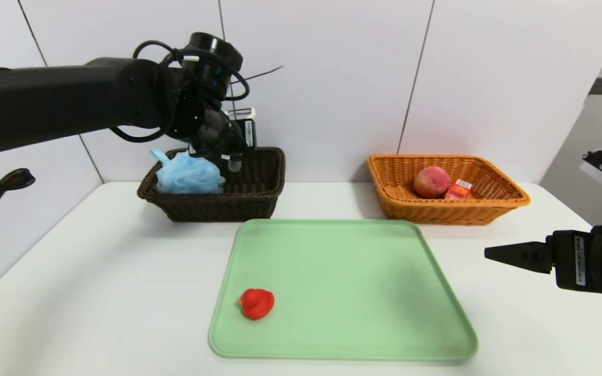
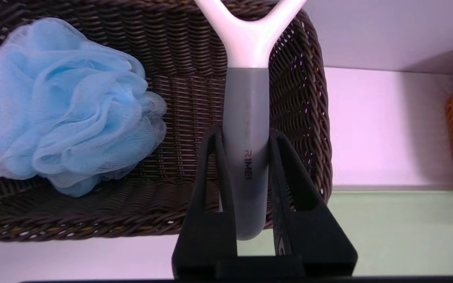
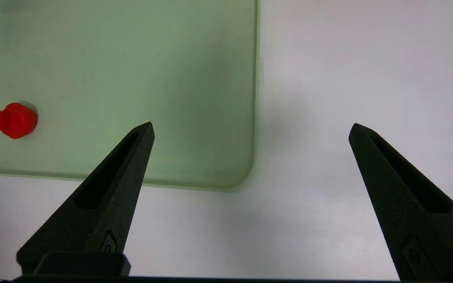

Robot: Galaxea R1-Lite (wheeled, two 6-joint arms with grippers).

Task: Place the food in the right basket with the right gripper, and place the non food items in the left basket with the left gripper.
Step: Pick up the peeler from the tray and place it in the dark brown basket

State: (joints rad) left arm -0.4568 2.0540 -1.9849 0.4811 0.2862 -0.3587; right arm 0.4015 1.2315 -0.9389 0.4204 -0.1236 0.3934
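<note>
The left claw is clamped on the grey handle of the peeler, whose white forked head points away from the wrist; the handle carries the vertical lettering "RIMEI". In the head view the left claw hangs above the left basket, a dark brown wicker basket at the far left of the counter. The light-blue bath pouf lies in that basket's left half. The right basket, orange wicker, stands at the far right and holds the peach with the red drink carton touching its right side; the carton's print cannot be read. The red rubber duck sits on the green tray near its front left corner. The right claw is spread wide and empty, above the counter just off the tray's right edge.
</note>
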